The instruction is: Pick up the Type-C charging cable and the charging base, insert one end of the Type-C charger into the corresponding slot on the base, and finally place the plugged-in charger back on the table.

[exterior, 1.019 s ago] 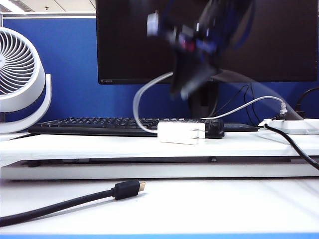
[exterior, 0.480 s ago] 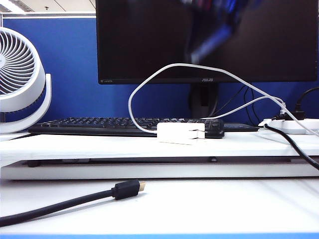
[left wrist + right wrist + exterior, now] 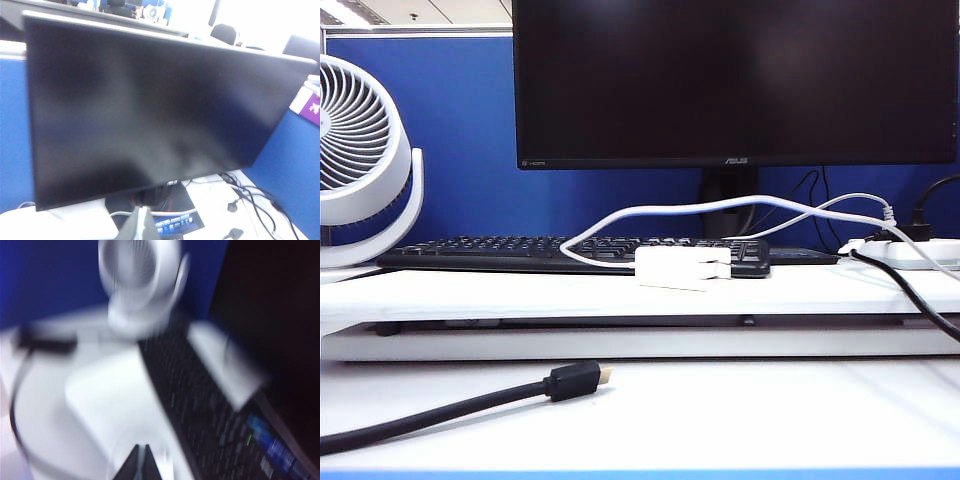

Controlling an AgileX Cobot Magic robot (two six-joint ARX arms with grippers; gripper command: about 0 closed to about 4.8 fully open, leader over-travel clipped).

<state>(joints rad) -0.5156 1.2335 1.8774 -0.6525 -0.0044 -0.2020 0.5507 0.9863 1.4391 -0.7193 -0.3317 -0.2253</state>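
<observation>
With our left gripper (image 3: 141, 216) and right gripper (image 3: 141, 456) both pinched closed on nothing, the small white charging base (image 3: 682, 268) sits on the white raised table (image 3: 520, 292), its thin white Type-C charging cable (image 3: 720, 210) plugged in, whose springy loop could tug it askew.

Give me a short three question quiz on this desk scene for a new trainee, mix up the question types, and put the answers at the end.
1. True or false: the charging base rests on the table, just in front of the keyboard.
2. Multiple choice: the Type-C charging cable is A) held by a gripper, B) unheld, arcing from the base toward the power strip, C) coiled on the keyboard.
3. Fill in: the left gripper and the right gripper, absent from the exterior view and seen only at the edge of their own wrist views, both have their jaws ____.
Key: 1 true; 2 B; 3 shut.
</observation>
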